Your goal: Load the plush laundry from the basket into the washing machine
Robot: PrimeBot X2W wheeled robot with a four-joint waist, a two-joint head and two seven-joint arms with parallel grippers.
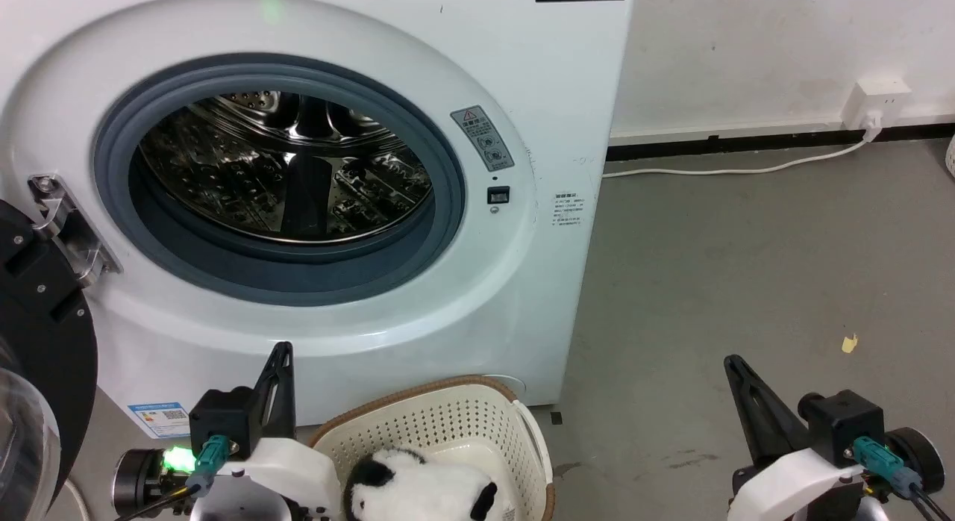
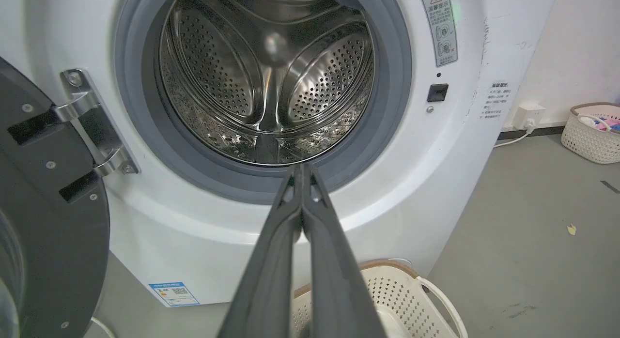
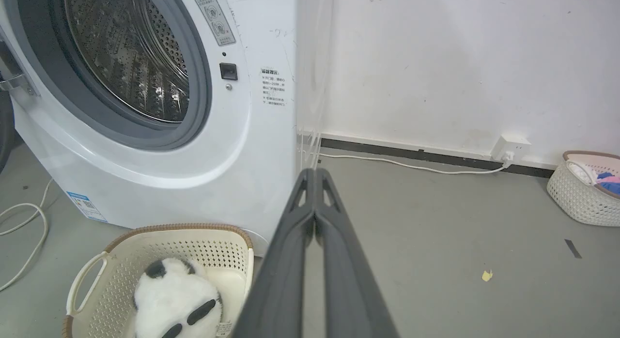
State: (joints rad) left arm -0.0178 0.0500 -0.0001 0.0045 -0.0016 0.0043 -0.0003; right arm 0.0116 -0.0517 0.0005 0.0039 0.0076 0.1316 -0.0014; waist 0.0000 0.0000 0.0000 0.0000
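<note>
Washing machine (image 1: 522, 95) taking up the upper left of the head view, black-rimmed door (image 1: 45, 342) swung open at the left edge, steel drum (image 1: 283, 170) in plain sight. Plush laundry (image 1: 421, 491) lying in the basket (image 1: 433, 424) at bottom centre, right at the foot of the washer. Left claw (image 1: 283, 351) at lower left, just beside the basket, fingers pinched together, holding nothing. Right claw (image 1: 733, 363) at lower right over grey floor (image 1: 746, 267), also pinched closed and empty, well apart from the basket. Second basket (image 3: 581, 197) with coloured stuff at the far right of the right wrist view, by the wall.
</note>
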